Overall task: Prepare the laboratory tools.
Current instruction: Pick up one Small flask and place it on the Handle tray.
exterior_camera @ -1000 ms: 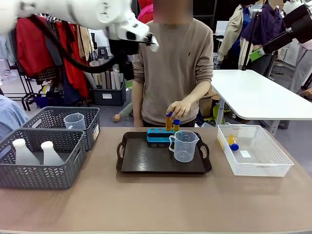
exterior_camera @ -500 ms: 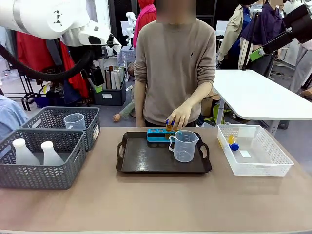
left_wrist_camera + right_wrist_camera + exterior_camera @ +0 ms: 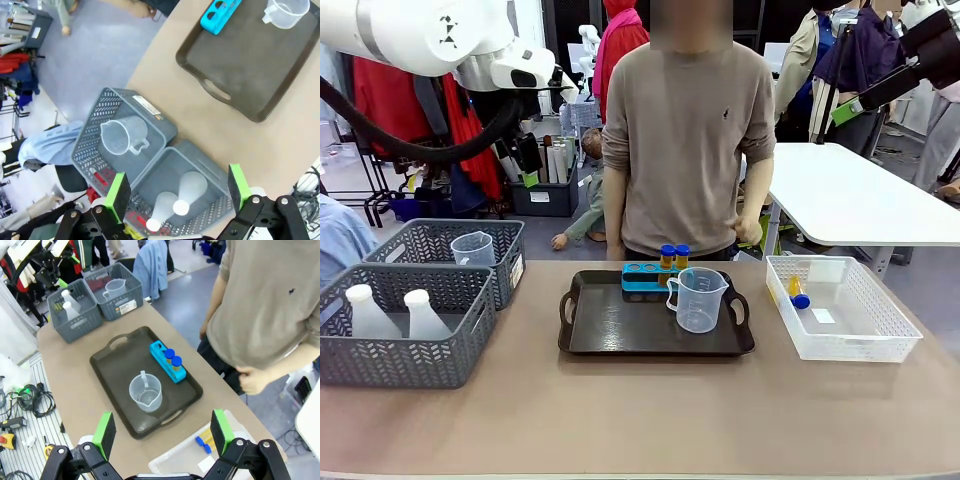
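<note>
On the dark tray (image 3: 620,335) stand a clear handled beaker (image 3: 698,300) and, behind it, a blue rack (image 3: 642,276) holding two amber blue-capped tubes (image 3: 674,256). Two more tubes lie in the white basket (image 3: 880,340). Another beaker (image 3: 473,248) sits in the far grey basket. Two white conical flasks (image 3: 392,312) stand in the near grey basket. My left gripper (image 3: 525,165) hangs high at the left. Its wrist view shows it open (image 3: 177,192) above the flasks (image 3: 192,186). My right gripper (image 3: 162,430) is open too, high at the right.
A person stands at the far edge behind the tray, both hands (image 3: 748,230) down off the table. The grey baskets (image 3: 440,360) fill the left side. There is bare tabletop (image 3: 650,420) in front of the tray. A white table (image 3: 860,200) stands behind on the right.
The person let go of the second tube in the rack and drew the hand back off the table. My left arm swung from above the middle to the left.
</note>
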